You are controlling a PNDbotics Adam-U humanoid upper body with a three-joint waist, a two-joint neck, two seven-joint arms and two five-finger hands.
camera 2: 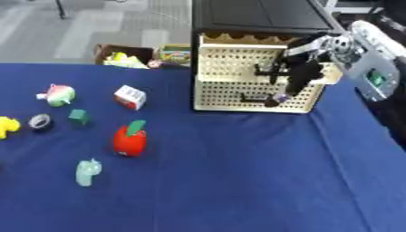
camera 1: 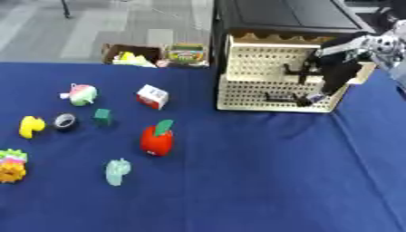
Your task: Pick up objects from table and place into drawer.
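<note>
A cream perforated drawer unit [camera 1: 253,77] with a black top stands at the back right of the blue table [camera 1: 253,181]. Its drawers have black handles, an upper one [camera 1: 295,71] and a lower one [camera 1: 279,97]. My right hand [camera 2: 301,74], black, hangs against the unit's front right side, closed at the upper handle. To the left lie a red apple toy [camera 1: 157,139], a white and red box [camera 1: 152,96], a pink and green round toy [camera 1: 80,94], a green cube [camera 1: 102,116], a dark ring [camera 1: 65,121], a yellow toy [camera 1: 31,126] and a pale green figure [camera 1: 117,171].
A yellow, green and pink toy [camera 1: 11,165] sits at the table's left edge. Beyond the far edge stand a cardboard box [camera 1: 131,53] with items in it and a colourful carton [camera 1: 187,54]. Bare blue cloth fills the front and right of the table.
</note>
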